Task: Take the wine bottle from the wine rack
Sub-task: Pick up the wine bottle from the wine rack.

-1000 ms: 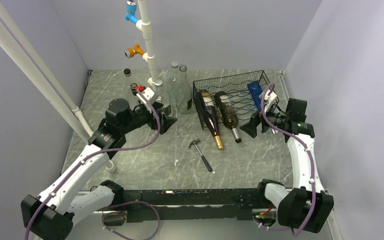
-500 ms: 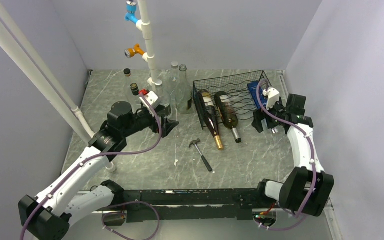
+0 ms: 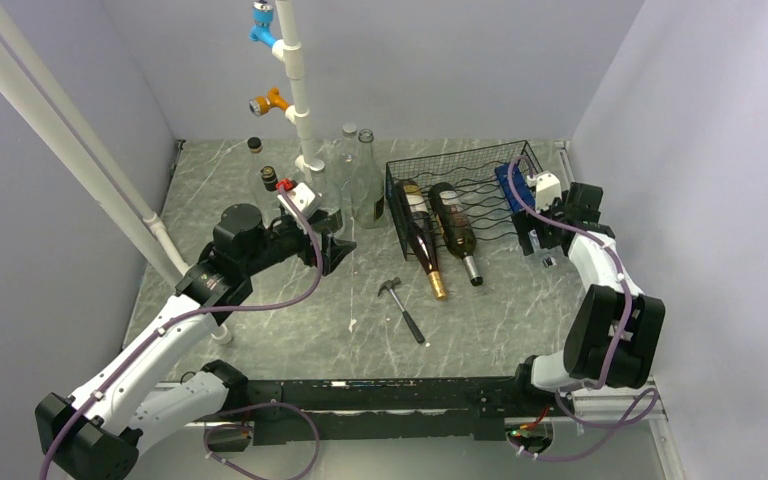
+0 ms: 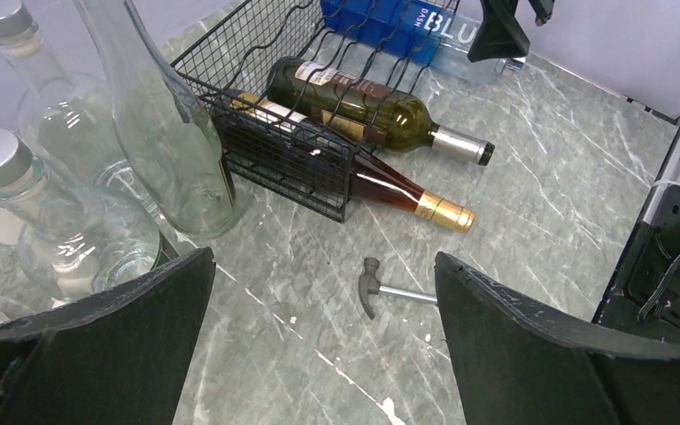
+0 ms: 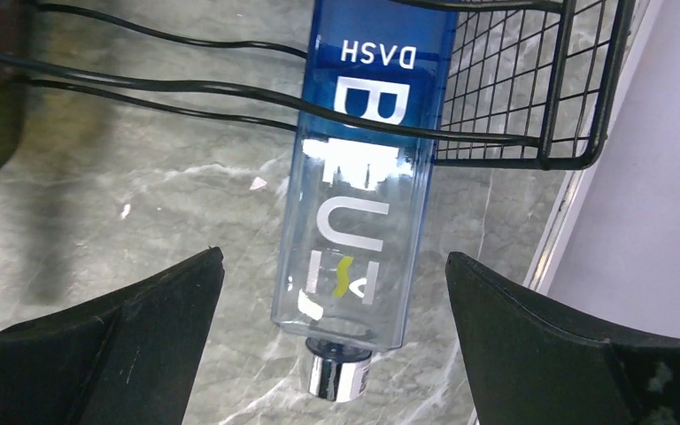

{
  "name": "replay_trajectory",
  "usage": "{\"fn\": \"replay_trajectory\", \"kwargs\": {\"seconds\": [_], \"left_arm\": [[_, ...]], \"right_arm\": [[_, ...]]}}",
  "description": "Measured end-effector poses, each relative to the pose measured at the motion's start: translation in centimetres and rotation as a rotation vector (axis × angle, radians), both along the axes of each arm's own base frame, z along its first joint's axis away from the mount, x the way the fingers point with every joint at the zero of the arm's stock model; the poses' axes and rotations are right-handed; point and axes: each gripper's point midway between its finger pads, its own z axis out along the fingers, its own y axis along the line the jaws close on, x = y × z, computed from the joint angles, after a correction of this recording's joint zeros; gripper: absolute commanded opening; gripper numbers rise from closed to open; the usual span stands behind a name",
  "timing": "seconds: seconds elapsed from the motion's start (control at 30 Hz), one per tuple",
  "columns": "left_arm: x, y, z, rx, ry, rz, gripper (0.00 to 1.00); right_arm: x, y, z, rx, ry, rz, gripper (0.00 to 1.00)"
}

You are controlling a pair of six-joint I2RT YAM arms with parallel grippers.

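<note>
From above, the wine rack [image 3: 480,200] sits toward 1 o'clock on the desk [image 3: 290,320]. Three bottles lie in it with their necks pointing to 6 o'clock: a dark bottle with a gold cap [image 3: 422,240] on the 9 o'clock side, a green bottle with a silver cap [image 3: 457,232] just beside it, and a blue bottle [image 3: 508,180] on the 3 o'clock side. The right hand [image 3: 532,240] hovers at the blue bottle's near end, its fingers spread and holding nothing. The left hand [image 3: 333,243], also spread and empty, hangs at 9 o'clock of the rack, near two clear glass bottles [image 3: 367,185] that stand upright. A hammer [image 3: 401,308] lies at 6 o'clock from the rack. In the left wrist view, the fingers [image 4: 97,345] stand wide apart over bare desk. The hammer shows between them and the rack is at 12 o'clock, with both capped necks poking past its near end. In the right wrist view, the fingers flank the blue bottle with a gap on each side. Its silver cap points to 6 o'clock, and the rack's wavy wires cross its upper part.
</note>
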Motion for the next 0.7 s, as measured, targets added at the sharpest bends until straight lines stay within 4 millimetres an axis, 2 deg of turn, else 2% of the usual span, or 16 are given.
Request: {"fn": "replay_trajectory", "kwargs": {"seconds": [0.2,0.7], "left_arm": [[0.1,0.0,0.0,0.004,-0.005,0.002,1.0],[0.1,0.1,0.0,0.005,-0.007,0.002,1.0]], "right_arm": [[0.5,-1.0,-1.9,-0.032,0.015,-0.035,1.0],[2.0,-1.2,-4.4,-0.064,0.013,-0.024,0.92]]}}
